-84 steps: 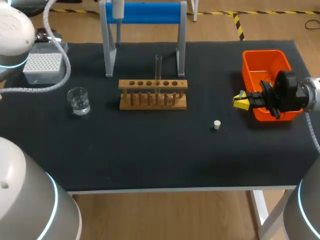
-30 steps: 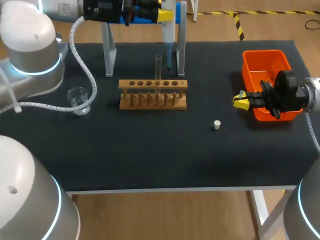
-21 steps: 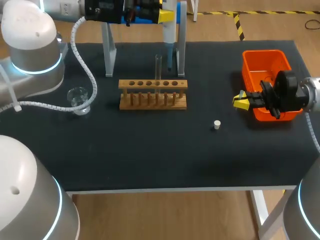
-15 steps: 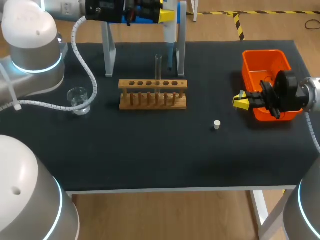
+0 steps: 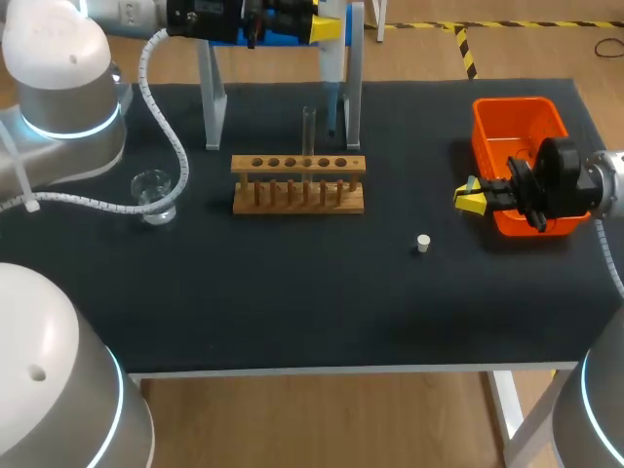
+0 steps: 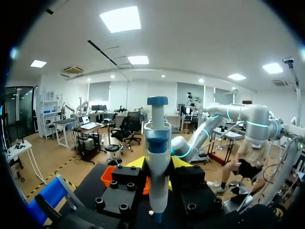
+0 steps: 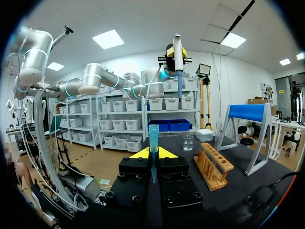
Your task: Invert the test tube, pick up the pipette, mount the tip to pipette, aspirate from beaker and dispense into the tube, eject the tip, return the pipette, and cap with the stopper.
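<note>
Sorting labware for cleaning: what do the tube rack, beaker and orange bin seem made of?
The test tube rack looks like unpainted wood: tan, matt, with dowel legs. The beaker looks like clear glass, though clear plastic is possible: see-through with bright glints. The orange bin looks like moulded plastic: uniform colour, smooth walls.

One pipette (image 5: 330,66), one beaker (image 5: 152,195), one stopper (image 5: 423,243)

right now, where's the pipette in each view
Head view: the pipette stands upright at the table's far edge, gripped by the left arm's fingers, behind the rack.
Left wrist view: upright between its own fingers.
Right wrist view: held high, beyond the rack.
Shared landmark: the blue-barred stand.
</note>
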Robot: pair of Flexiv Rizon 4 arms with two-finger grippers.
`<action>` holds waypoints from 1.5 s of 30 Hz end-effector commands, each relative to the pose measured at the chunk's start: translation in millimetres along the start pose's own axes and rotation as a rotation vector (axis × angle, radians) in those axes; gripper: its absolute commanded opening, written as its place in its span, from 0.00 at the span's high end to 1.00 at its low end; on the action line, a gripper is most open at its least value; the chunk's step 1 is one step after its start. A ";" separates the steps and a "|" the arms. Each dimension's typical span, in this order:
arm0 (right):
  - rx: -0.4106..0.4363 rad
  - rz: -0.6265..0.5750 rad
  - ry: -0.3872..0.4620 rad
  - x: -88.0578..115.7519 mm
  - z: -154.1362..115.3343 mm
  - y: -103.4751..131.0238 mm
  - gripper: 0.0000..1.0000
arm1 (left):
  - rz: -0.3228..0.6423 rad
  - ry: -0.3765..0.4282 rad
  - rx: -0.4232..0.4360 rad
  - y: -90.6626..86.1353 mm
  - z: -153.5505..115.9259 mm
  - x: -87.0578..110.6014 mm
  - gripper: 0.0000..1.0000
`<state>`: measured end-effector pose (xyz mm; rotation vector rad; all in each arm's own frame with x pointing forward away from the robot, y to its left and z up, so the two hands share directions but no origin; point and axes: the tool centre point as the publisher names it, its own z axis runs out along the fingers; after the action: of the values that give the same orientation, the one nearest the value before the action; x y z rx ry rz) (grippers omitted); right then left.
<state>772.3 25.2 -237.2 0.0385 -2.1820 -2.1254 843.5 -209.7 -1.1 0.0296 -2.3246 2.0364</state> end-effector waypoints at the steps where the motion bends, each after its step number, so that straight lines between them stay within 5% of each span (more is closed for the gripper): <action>1: 0.002 0.000 0.000 0.7 -0.8 0.3 1.00 | 0.001 0.001 0.002 0.2 0.3 -0.9 1.00; 33: 0.002 0.000 0.000 0.7 -0.8 0.3 1.00 | 0.001 0.001 0.002 0.2 0.3 -0.9 1.00; 45: 0.011 -0.001 -0.041 -26.5 41.9 5.1 1.00 | 0.001 0.001 0.002 0.2 0.3 -0.9 1.00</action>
<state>790.5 56.0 -234.1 -0.0008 -2.2139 -2.1350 844.2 -209.6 -1.3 0.0276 -2.3232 2.0358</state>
